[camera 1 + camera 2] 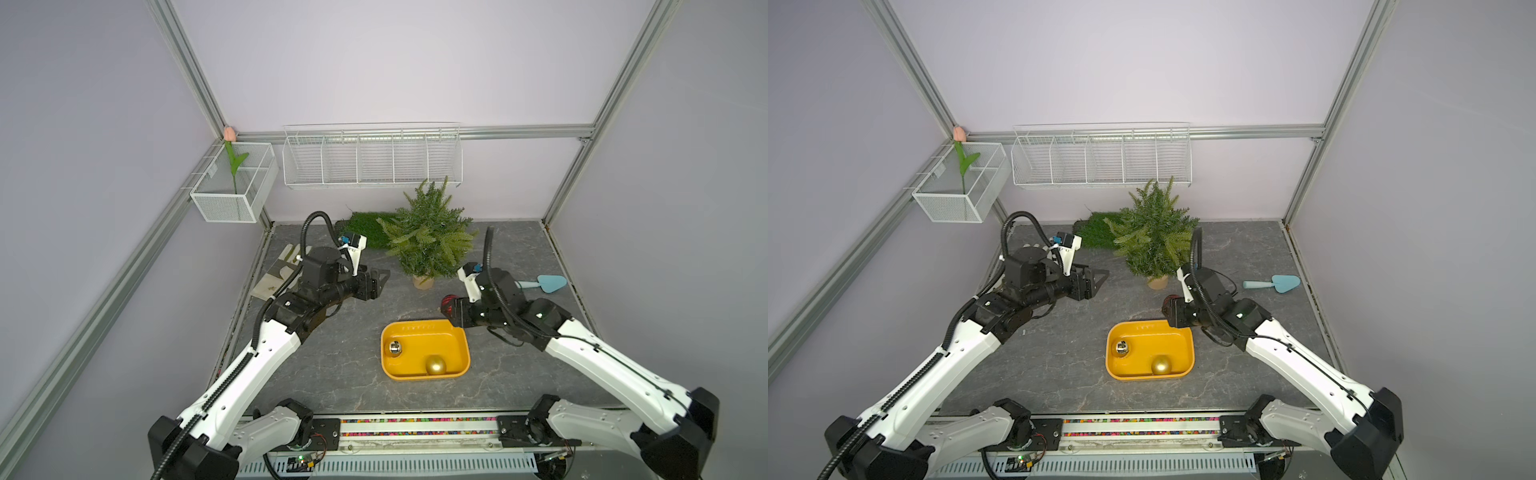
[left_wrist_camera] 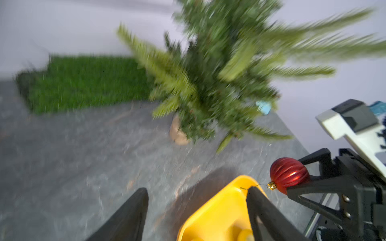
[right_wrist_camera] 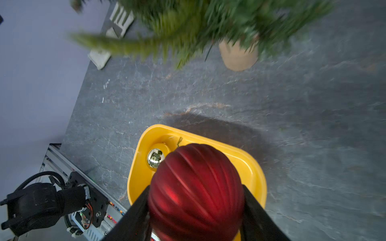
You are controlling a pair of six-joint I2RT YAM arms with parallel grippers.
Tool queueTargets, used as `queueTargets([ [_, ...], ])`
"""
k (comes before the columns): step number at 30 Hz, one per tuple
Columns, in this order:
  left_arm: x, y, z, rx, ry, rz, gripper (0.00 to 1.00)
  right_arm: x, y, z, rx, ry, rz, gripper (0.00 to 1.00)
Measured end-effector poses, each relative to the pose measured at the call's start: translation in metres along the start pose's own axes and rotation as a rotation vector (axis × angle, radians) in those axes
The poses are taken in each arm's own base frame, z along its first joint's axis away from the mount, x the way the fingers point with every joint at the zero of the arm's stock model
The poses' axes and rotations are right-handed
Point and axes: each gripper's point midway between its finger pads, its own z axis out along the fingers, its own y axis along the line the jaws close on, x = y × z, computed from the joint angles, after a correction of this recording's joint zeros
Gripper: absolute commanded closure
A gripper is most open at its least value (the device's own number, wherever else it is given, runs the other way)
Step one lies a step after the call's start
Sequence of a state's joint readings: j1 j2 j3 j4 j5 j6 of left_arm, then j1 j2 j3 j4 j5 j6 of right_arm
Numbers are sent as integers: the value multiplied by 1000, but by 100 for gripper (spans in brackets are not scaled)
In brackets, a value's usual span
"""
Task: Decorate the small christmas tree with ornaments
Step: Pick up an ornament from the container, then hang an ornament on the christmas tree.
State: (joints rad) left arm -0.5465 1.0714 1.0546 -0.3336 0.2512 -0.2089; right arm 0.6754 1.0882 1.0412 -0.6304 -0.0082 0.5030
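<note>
Right gripper [image 3: 196, 187] clamps the red ribbed round bauble [image 2: 289, 174] between its black fingers [image 3: 140, 210], by the far corner of the yellow plastic tray [image 1: 424, 328], near the small green artificial fir tree [image 1: 428, 241] but not touching it. Left gripper [image 1: 382, 283] hangs spread and empty on the tree's other side. One mirror-bright bauble [image 1: 394, 348] and one matte gold bauble [image 1: 435, 365] lie in the tray. The red bauble's gold cap [image 2: 272, 185] points away from the fingers; its thin wire loop sticks out sideways from the cap. The smooth sphere may slip out of the flat fingers, the loop may miss a springy branch, or a push may topple the light tree.
</note>
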Motion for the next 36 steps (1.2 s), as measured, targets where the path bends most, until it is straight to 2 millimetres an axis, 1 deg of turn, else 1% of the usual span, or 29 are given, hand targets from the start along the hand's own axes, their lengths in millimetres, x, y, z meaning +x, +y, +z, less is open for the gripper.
queueTargets([
  [3, -24, -29, -3, 73, -90, 123, 24, -28, -7, -29, -9, -67, -4, 52],
  [6, -44, -57, 4, 141, -130, 230, 24, -51, -13, -52, -23, -123, -6, 52],
  [10, -70, -83, 15, 197, -167, 330, 25, -74, -19, -75, -36, -176, -12, 52],
  [18, -118, -154, 26, 326, -235, 547, 26, -119, -31, -122, -53, -319, -5, 52],
  [21, -133, -165, 34, 344, -238, 605, 26, -136, -37, -135, -64, -368, 5, 52],
  [24, -144, -172, 50, 360, -220, 669, 26, -149, -40, -140, -97, -401, 11, 52],
  [27, -151, -179, 69, 379, -189, 726, 28, -164, -43, -143, -141, -429, 24, 52],
  [29, -150, -180, 84, 390, -162, 757, 28, -173, -45, -144, -174, -447, 31, 52],
  [32, -139, -181, 107, 417, -108, 793, 28, -187, -46, -143, -228, -468, 43, 52],
  [36, -119, -182, 129, 473, -38, 816, 27, -202, -44, -146, -300, -499, 49, 52],
])
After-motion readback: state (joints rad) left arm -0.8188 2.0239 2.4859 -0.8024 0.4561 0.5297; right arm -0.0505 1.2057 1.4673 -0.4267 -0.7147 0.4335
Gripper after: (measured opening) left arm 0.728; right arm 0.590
